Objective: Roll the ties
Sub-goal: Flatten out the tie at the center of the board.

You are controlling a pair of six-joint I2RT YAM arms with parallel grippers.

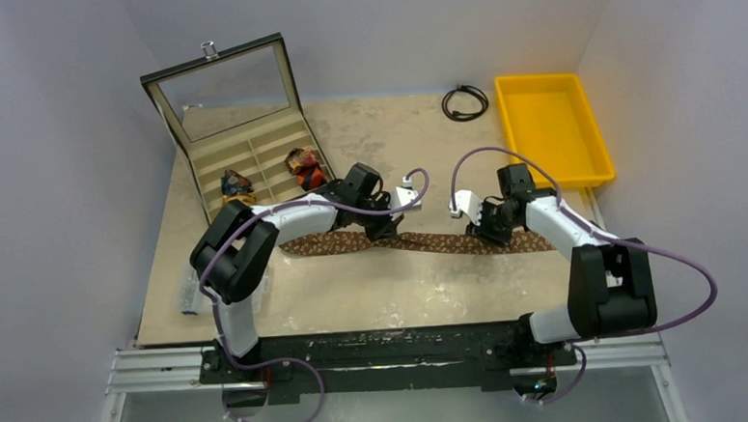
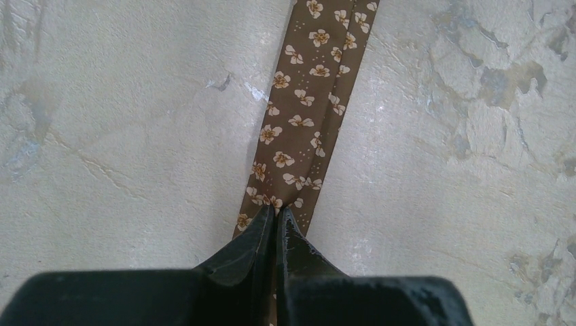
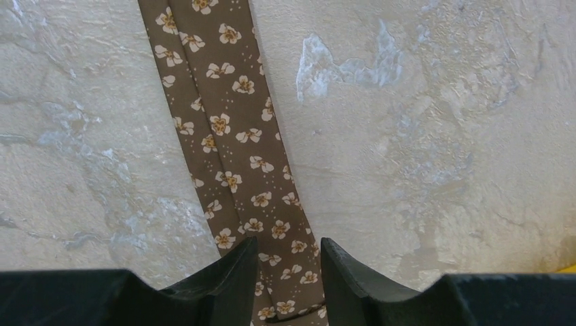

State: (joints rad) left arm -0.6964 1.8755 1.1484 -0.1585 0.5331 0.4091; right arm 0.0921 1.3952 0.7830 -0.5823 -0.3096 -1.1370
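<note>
The brown tie (image 1: 439, 242) lies stretched flat on the counter (image 1: 355, 294), in front of the box (image 1: 164, 104). The left tool (image 2: 277, 210) pinches it tight. The right tool (image 3: 289, 248), farther from the box, straddles it partly open, gripping nothing. Two rolled ties (image 1: 303, 166) sit inside the box.

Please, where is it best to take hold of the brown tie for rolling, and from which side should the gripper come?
Grip the brown tie across its narrow width, one finger outside each long edge, coming straight down from above. It lies flat and thin on the table, so a sideways approach would probably only push it. The right gripper stands over it with jaws apart; the left gripper pinches it further along.
</note>
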